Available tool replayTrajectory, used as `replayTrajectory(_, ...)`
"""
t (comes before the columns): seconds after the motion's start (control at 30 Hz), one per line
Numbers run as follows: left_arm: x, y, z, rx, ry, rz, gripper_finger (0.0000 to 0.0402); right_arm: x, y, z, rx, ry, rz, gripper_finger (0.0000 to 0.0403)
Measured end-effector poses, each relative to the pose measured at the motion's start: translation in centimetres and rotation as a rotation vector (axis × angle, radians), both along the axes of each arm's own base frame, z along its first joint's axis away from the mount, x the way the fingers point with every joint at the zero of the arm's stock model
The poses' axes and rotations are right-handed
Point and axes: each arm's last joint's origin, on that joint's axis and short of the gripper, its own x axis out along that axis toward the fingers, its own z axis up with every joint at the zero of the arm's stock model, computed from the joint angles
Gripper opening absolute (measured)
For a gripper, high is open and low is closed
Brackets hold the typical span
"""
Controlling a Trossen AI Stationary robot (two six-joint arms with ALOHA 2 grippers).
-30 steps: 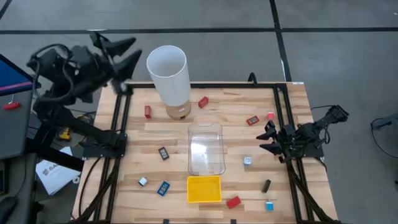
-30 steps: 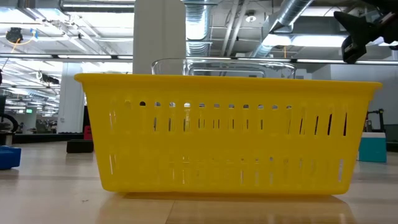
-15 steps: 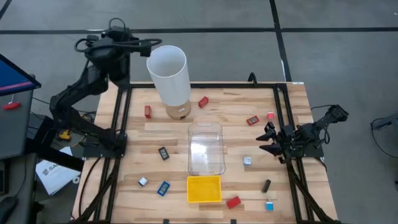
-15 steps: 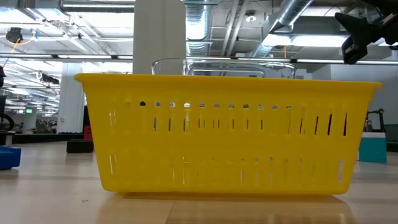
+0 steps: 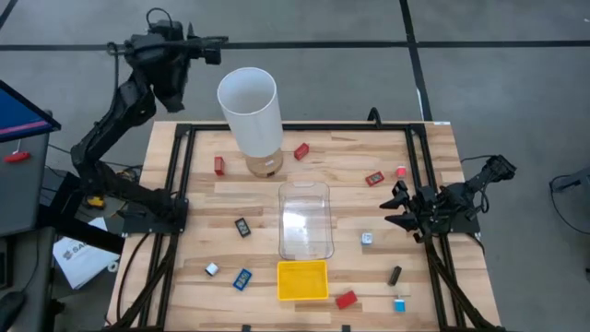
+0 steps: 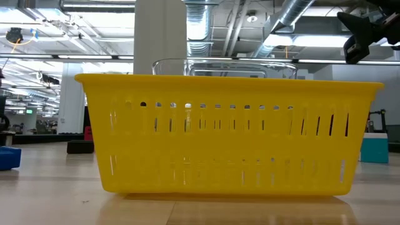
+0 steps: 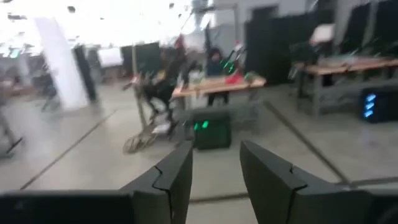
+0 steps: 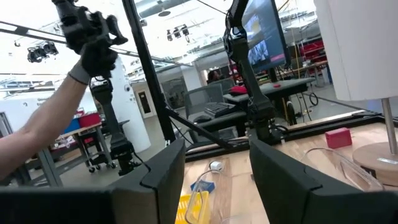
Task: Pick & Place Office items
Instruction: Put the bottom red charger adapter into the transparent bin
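Note:
The office items lie scattered flat on the wooden table in the high view: red pieces [image 5: 219, 165] [image 5: 301, 151] [image 5: 374, 178] [image 5: 346, 299], a pink one [image 5: 402, 171], black ones [image 5: 242, 227] [image 5: 395, 275], blue ones [image 5: 242, 278] [image 5: 399, 304], and white ones [image 5: 212, 269] [image 5: 367, 238]. My left gripper [image 5: 219, 41] [image 7: 214, 149] is raised beyond the table's far left corner, open, level, facing the room. My right gripper [image 5: 395, 205] [image 8: 211, 146] waits open at the table's right edge, pointing left, near the red and pink pieces.
A tall white cylinder [image 5: 249, 111] stands near the far edge. A clear plastic bin [image 5: 305, 219] sits mid-table, with a yellow tray [image 5: 302, 280] [image 6: 228, 134] just nearer. Black frame rails [image 5: 180, 184] run along both sides. Bare wood lies left and right of the bin.
My left arm has swung down and away from the table's left side toward the far edge, turning until its gripper points level away from the table above the far left corner. The pieces on the table have not moved.

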Motion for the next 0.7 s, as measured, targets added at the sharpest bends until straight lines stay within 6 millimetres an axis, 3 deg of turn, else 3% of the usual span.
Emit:
replayTrajectory(0.17, -2.7, 3.8, -3.1, -0.221, -0.069, -0.036, 0.0135, 0.0, 0.0, 0.0, -0.006, 0.001, -0.002, 0.0175)
replayTrajectory(0.3, -3.2, 6.1, -6.3, -0.341, -0.064, 0.022, 0.0141, 0.0, 0.0, 0.0, -0.009, -0.001, -0.003, 0.0175)
replayTrajectory(0.57, -3.6, 8.3, -15.4, -0.530, -0.060, 0.197, 0.0133, 0.1, 0.1, -0.4, 0.013, 0.045, 0.012, 0.0175)
replayTrajectory(0.7, -3.9, 8.2, -16.5, -0.504, -0.042, 0.220, 0.0132, 0.1, 0.1, -0.5, 0.028, 0.050, 0.015, 0.0175)
